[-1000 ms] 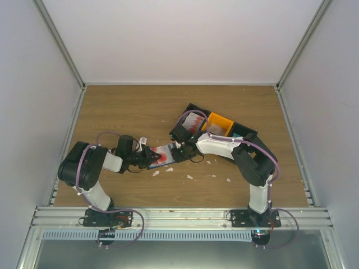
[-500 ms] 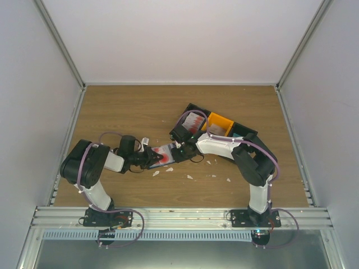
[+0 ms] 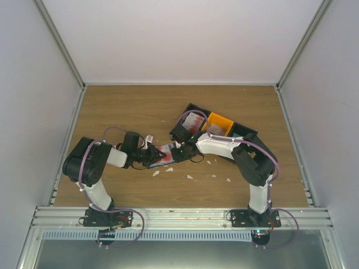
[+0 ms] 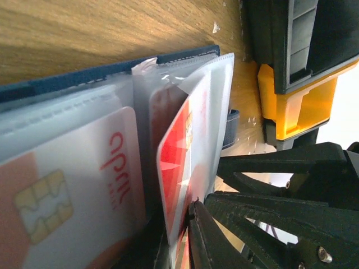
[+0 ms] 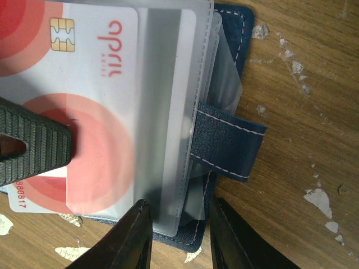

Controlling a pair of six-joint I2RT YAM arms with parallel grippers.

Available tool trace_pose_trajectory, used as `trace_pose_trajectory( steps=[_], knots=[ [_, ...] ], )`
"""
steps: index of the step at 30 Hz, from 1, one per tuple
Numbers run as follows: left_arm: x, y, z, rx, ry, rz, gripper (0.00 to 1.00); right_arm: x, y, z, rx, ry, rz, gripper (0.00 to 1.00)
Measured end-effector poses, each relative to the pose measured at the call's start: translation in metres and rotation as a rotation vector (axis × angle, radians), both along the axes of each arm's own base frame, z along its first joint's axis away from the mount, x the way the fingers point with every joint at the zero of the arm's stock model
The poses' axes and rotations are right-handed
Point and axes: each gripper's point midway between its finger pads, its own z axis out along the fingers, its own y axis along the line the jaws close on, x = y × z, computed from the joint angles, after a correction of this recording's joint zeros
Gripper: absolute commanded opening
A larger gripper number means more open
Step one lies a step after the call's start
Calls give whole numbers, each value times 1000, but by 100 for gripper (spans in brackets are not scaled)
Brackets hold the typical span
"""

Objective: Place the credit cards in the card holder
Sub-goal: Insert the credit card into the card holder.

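Between the tips of our left pincer (image 4: 179,235), the pinched credit card (image 4: 176,162) has slid deeper into the card holder (image 5: 230,140) our right pincer (image 5: 178,224) grips, nearly home.

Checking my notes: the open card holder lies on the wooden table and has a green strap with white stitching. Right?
No. The strap of the card holder is dark navy, not green; the right wrist view shows it. The rest stands.
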Motion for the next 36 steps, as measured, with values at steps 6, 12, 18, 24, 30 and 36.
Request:
trace_pose_trajectory(
  steps=[6, 12, 18, 24, 30, 36],
  knots=[
    [-3, 1, 8, 59, -36, -11, 40, 1, 1, 0, 5, -3, 0, 30],
    [-12, 9, 15, 131, -49, -7, 55, 1, 6, 0, 37, -13, 3, 30],
    [-20, 18, 17, 186, -33, 7, 59, 1, 6, 0, 43, -17, 3, 30],
    [-26, 29, 17, 241, -3, 42, 60, 0, 9, 2, 63, -16, 10, 31],
    [-30, 38, 17, 287, 14, 70, 54, -4, 11, 3, 93, -5, 21, 35],
    [-38, 46, 14, 353, 35, 50, 60, -7, 13, 9, 119, -5, 34, 39]
  ],
)
